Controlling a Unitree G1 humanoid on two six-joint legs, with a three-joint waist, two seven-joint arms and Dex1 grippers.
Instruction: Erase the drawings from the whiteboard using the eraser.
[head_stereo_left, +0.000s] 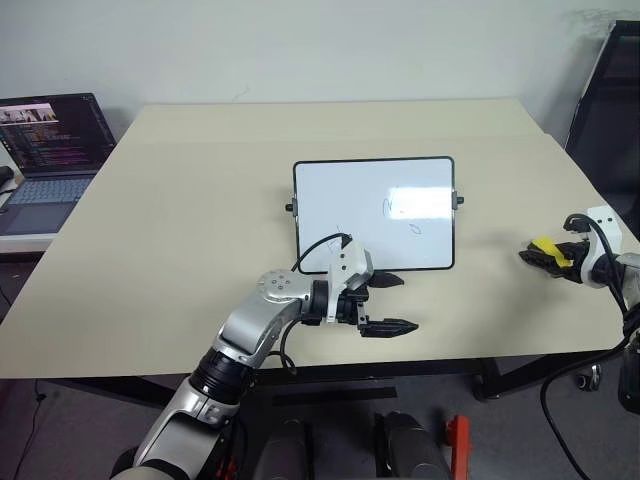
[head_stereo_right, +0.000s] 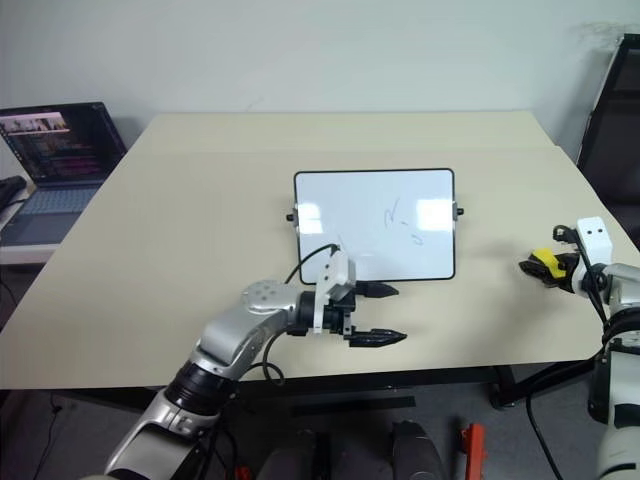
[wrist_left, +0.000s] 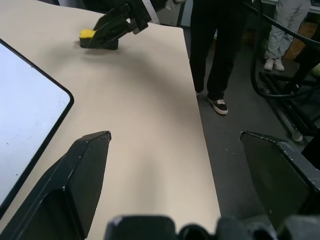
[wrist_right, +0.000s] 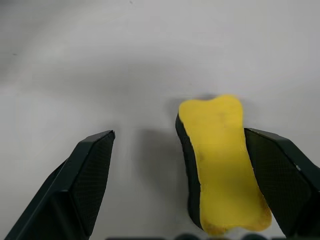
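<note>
Beige table (head_stereo_left: 150, 250), white wall behind. Whiteboard (head_stereo_left: 340, 200) mid-table with faint drawings (head_stereo_left: 392, 207), unreadable. Laptop (head_stereo_left: 45, 150) far left of whiteboard. Left gripper (head_stereo_left: 390, 303) spread empty at whiteboard's near edge. Right gripper (wrist_right: 190, 165) released around eraser (wrist_right: 220, 160), right of whiteboard.

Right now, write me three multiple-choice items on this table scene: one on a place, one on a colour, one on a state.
1. Where is the eraser?
A. on the whiteboard
B. between the right claw's fingers, right of the whiteboard
C. beside the laptop

2. What colour is the eraser's top?
A. yellow
B. red
C. blue

3. How does the left claw stand?
A. shut on the eraser
B. shut on a pen
C. open, holding nothing

Answers:
1 B: the yellow block lies on the table inside the right claw, apart from the whiteboard.
2 A: the right wrist view shows a yellow top on a black base.
3 C: its fingers are spread over bare table.
</note>
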